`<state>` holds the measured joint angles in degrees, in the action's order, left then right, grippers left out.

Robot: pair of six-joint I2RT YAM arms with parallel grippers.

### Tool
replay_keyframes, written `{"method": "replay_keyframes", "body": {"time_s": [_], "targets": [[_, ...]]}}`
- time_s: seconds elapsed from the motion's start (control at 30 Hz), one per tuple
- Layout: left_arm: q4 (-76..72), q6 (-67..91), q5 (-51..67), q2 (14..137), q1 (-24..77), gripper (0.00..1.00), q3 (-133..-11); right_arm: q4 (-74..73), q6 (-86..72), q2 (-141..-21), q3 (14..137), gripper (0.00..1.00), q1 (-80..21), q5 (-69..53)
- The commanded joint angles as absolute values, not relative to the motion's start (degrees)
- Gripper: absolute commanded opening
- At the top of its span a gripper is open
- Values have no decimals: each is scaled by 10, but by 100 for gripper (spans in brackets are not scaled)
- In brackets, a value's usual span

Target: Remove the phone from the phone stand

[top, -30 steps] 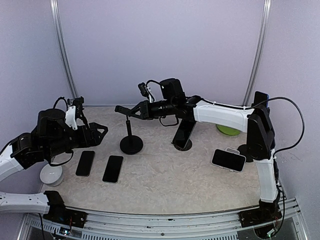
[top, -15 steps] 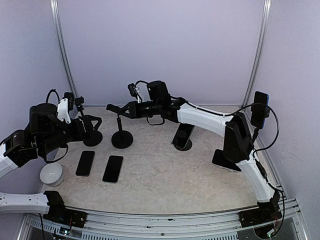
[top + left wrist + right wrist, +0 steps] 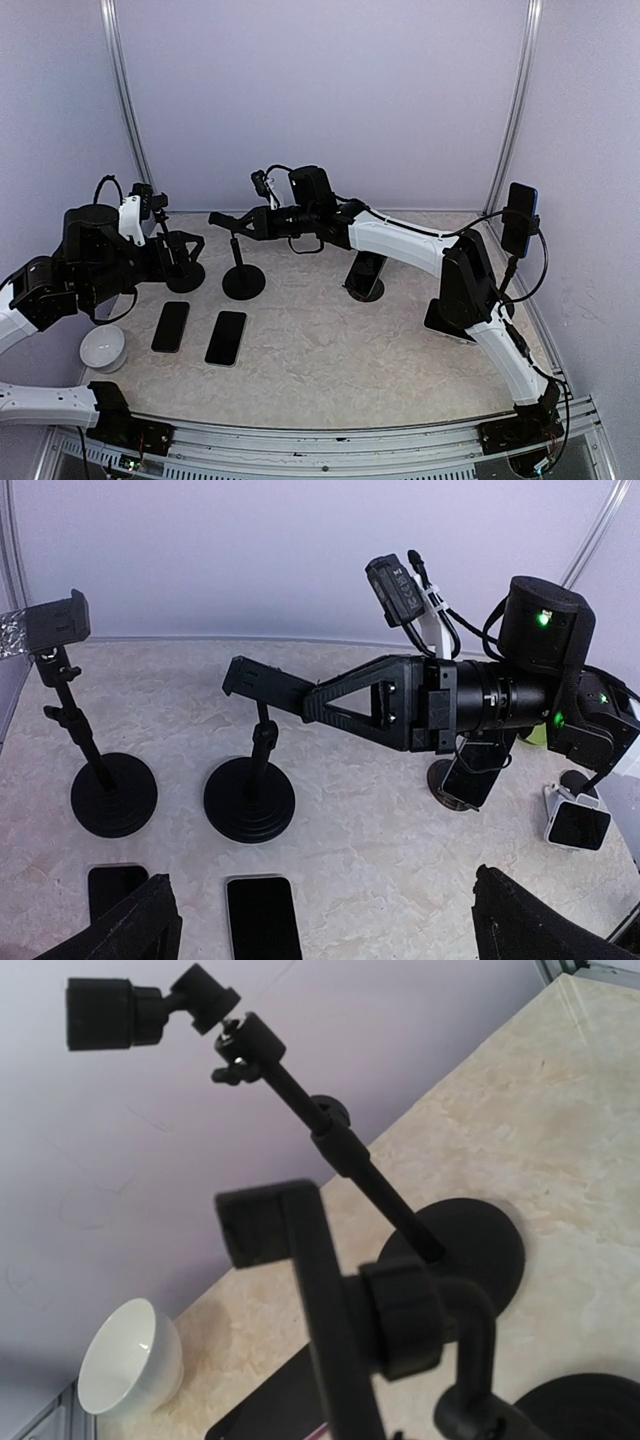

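Yet to be lifted: the dark phone (image 3: 368,265), leaning in its phone stand (image 3: 362,292) on the desk (image 3: 330,350), at three o'clock from the bare middle stand (image 3: 250,800). Drawn narrow, the right fingers (image 3: 318,702), seemingly pinching that stand's empty clamp (image 3: 258,683); spread wide and holding nothing, the left fingers (image 3: 545,920). Likely light, rigid, glassy-slick and breakable; best taken by the long edges near the top, then drawn up and out of the stand.

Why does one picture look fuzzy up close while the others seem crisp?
Right wrist view: the stand clamp sits near the lens and blurs; the white bowl behind looks sharper. Left wrist view: crisp, green lights glowing. Top view: even light, faint shadows.
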<state>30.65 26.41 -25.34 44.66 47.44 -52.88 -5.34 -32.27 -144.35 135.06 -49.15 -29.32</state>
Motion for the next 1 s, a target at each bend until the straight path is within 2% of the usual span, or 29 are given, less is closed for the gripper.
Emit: {"method": "replay_keyframes", "body": {"time_s": [0.0, 0.27, 0.6, 0.73, 0.97], "targets": [[310, 251, -257, 451, 474, 99, -540, -24, -328, -1450, 1366, 19, -501, -307], [302, 246, -245, 465, 474, 99, -540, -31, -325, -1426, 1355, 54, -501, -306], [278, 233, -238, 483, 481, 99, -548, -2, -332, -1357, 1275, 80, -482, -322], [266, 227, -242, 493, 490, 99, -554, 0, -321, -1316, 1240, 86, -479, -316], [244, 214, -239, 538, 507, 99, -577, 4, -318, -1224, 1134, 88, -463, -308]]}}
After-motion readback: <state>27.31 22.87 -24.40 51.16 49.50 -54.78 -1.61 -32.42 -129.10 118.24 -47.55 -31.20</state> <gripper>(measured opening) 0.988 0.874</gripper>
